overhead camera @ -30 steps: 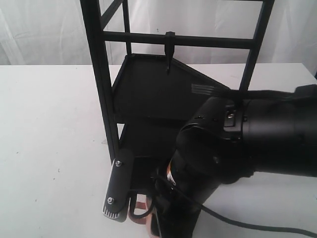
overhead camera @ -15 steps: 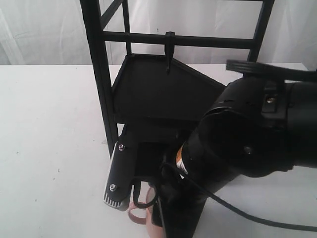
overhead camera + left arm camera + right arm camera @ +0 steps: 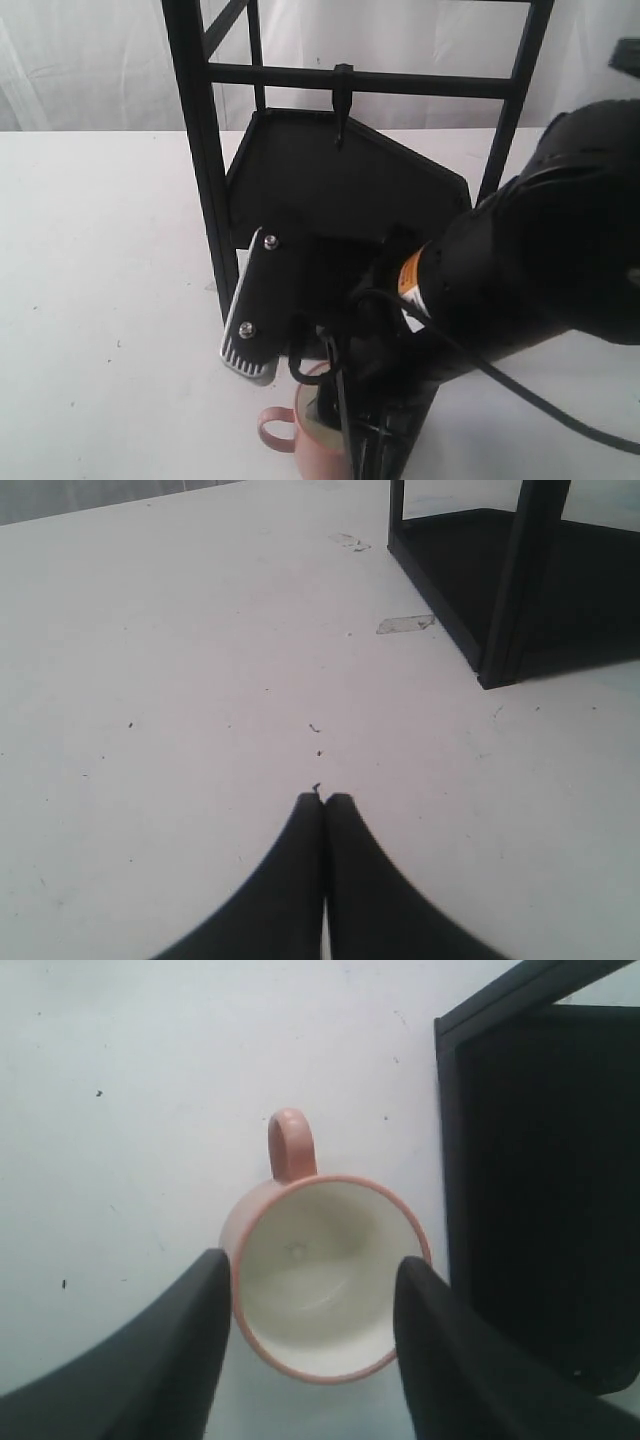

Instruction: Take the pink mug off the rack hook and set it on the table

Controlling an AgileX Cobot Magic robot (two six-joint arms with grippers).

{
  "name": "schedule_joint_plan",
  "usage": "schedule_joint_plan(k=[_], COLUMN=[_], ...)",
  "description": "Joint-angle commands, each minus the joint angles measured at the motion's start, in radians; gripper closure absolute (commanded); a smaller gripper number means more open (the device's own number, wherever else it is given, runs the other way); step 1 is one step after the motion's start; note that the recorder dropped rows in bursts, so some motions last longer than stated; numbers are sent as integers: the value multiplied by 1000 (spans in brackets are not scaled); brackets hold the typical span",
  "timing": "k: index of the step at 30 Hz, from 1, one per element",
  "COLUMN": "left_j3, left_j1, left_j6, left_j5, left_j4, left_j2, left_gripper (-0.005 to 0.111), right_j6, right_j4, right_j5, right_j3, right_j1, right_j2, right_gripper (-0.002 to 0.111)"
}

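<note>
The pink mug (image 3: 325, 1280) stands upright on the desk (image 3: 120, 1110) beside the rack (image 3: 540, 1160), off the hook (image 3: 343, 105) — right gripper (image 3: 312, 1263) half open, risen clear above it; left gripper (image 3: 325, 800) pressed closed, empty.

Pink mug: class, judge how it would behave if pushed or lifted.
The pink mug looks rigid and glossy, so probably slippery to pinch. Standing upright on the table, it likely slides rather than rolls. Its handle may turn it if pushed off-centre.

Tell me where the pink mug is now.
The pink mug stands upright on the table, bottom centre of the exterior view, beside the rack.
</note>
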Motion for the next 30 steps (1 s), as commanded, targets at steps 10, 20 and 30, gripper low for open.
schedule_joint_plan(k=[10,20,30], left_j3=[3,3,3], left_j1=[-1,-1,-1], left_j6=[-6,-6,-6], left_j5=[4,4,4], left_j4=[2,2,2], left_j2=[-5,-5,-5], left_gripper=[107,107,107], right_j6=[110,287,360], right_j4=[-1,-8,-97], right_j5=[-43,-293,-455], right_j3=[112,228,235], right_j1=[-11,-11,-11], right_j2=[-186,-380,-448], right_gripper=[79,108,108])
